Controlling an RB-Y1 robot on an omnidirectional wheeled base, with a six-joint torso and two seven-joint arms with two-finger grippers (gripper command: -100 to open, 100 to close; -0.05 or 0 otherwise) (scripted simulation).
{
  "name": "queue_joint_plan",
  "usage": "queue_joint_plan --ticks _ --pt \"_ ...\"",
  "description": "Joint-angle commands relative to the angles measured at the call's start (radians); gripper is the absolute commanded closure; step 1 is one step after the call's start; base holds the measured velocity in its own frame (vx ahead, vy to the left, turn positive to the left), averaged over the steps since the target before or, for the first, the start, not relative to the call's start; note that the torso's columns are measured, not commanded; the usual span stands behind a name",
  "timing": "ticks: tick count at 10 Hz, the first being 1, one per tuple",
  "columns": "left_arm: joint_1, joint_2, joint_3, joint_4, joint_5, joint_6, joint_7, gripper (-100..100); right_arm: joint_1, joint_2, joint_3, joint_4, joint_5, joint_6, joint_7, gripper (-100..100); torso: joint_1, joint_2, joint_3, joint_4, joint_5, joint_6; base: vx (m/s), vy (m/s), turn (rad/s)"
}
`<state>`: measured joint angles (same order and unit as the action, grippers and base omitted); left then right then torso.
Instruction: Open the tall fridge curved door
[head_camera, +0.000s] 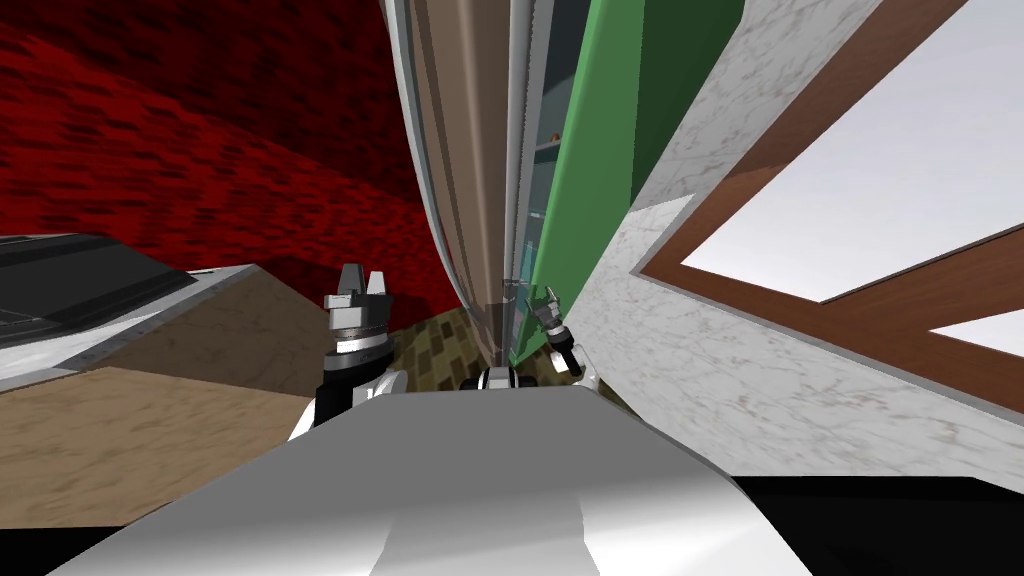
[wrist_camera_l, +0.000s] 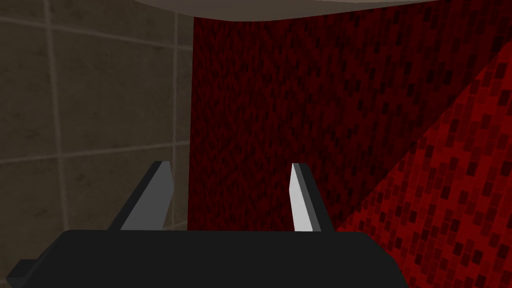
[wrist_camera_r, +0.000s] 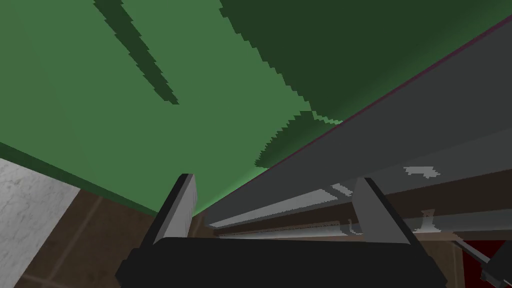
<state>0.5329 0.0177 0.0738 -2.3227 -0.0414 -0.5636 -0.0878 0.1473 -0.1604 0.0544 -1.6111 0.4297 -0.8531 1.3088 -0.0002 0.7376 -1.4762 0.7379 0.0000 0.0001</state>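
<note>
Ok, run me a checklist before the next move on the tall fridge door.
1. Right gripper at the fridge door's edge: ok, the grey edge runs between its fingers.
2. Grip closed on that edge: not ok, the fingers stand open.
3. Door off its seal: ok, shelves show in the gap beside the green panel.
4. Left gripper clear of the door: ok, raised to the left, open.
5. Free swing path for the door: cannot tell.
</note>
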Motion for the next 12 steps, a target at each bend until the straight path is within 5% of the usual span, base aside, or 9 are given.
queue_joint_plan --ticks 1,12 --pt "0.000 0.000 0.000 0.000 0.000 0.000 0.000 0 -0.019 -0.005 -0.005 0.042 0.034 -0.022 0.068 -100 -0.002 0.000 0.000 0.000 0.000 0.000 -0.005 0.046 -0.119" --pt "0.000 0.000 0.000 0.000 0.000 0.000 0.000 0 -0.105 -0.016 -0.026 0.226 0.161 -0.095 0.283 -100 0.001 0.001 0.000 0.000 0.000 0.000 -0.013 0.053 -0.087"
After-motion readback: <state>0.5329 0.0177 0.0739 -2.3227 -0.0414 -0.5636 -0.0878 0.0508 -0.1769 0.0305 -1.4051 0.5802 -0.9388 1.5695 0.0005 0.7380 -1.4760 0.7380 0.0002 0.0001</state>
